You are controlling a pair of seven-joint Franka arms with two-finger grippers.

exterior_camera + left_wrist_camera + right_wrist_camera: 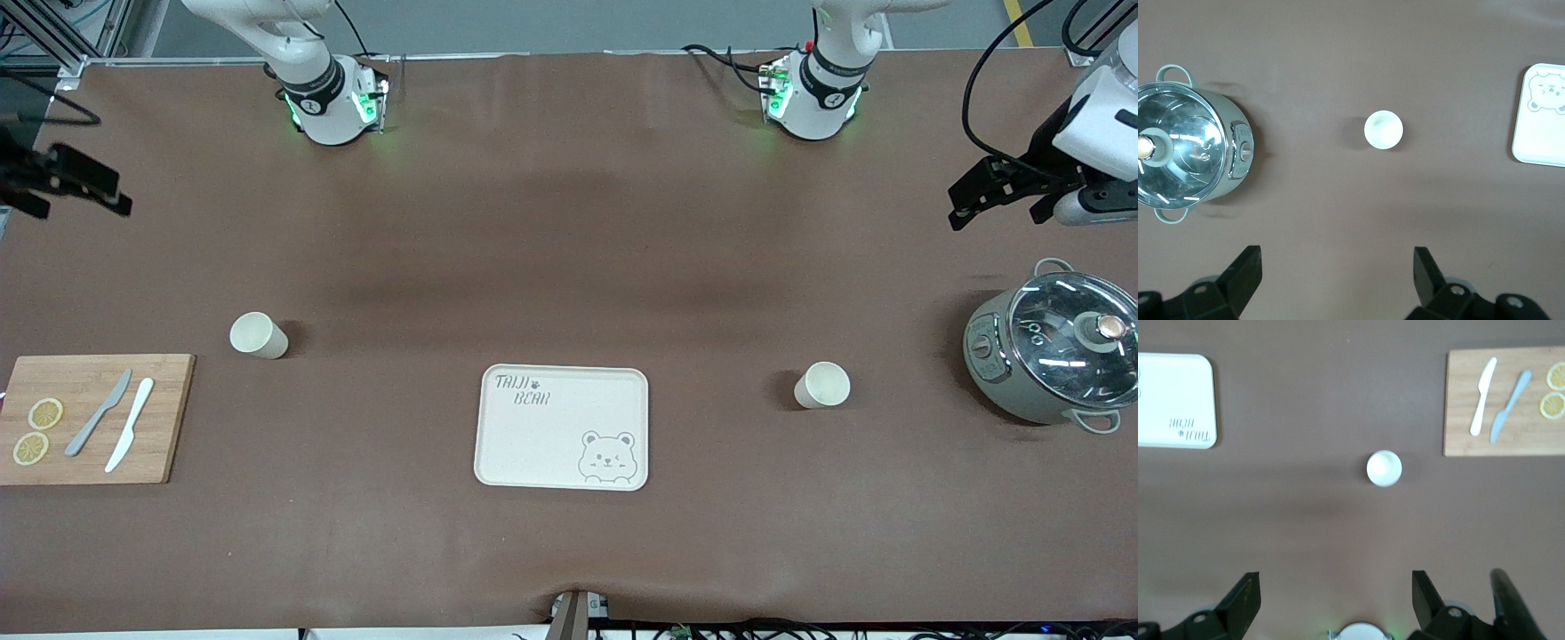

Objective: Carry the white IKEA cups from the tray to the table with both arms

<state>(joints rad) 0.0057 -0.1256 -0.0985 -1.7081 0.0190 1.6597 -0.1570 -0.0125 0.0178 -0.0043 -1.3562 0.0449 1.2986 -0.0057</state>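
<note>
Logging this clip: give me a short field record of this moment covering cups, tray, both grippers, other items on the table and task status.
cups: two white cups, both upright on the table; one toward the right arm's end, one toward the left arm's end
tray: bear-print tray between the cups, nothing on it
left gripper: open, raised over the table near the pot, holding nothing
right gripper: open, raised over its end of the table, holding nothing
other items: lidded pot; cutting board with two knives and two lemon slices
status: both cups moved from tray to table

Even, bright overhead light; soft short shadows on the bench [569,222]. Glare on the pot lid [1071,333]. Wrist views slightly soft.
</note>
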